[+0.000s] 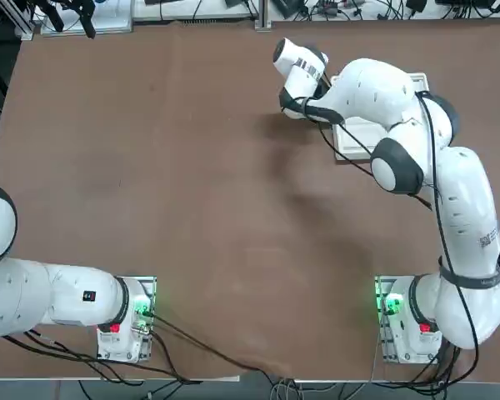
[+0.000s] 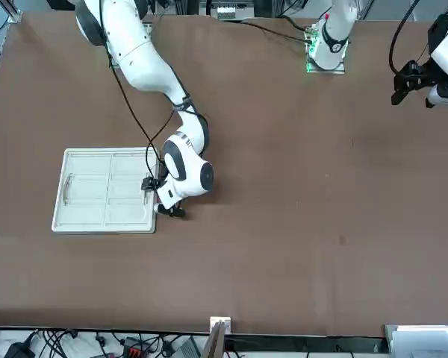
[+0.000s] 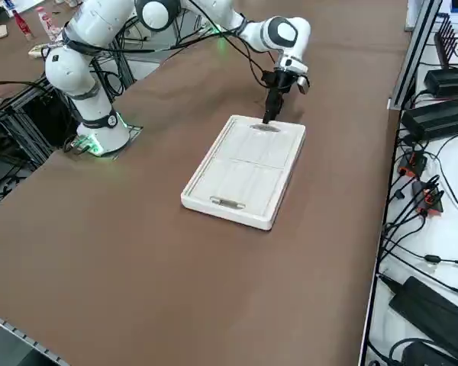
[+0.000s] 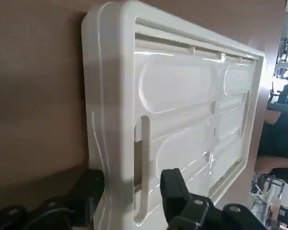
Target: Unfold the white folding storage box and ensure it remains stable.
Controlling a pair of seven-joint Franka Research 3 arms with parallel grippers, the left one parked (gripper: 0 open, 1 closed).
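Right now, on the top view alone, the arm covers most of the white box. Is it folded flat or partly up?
Observer: Folded flat. In the right side view the white folding storage box lies flat on the table, walls down inside its rim.
Operator: Where is the end effector on it?
Observer: At a short end. The wrist view shows the end effector straddling that rim, one finger outside, one inside by the handle slot.
Operator: Clamped?
Observer: Not that I can see. A gap shows between the inner finger and the rim, so the jaws are open.
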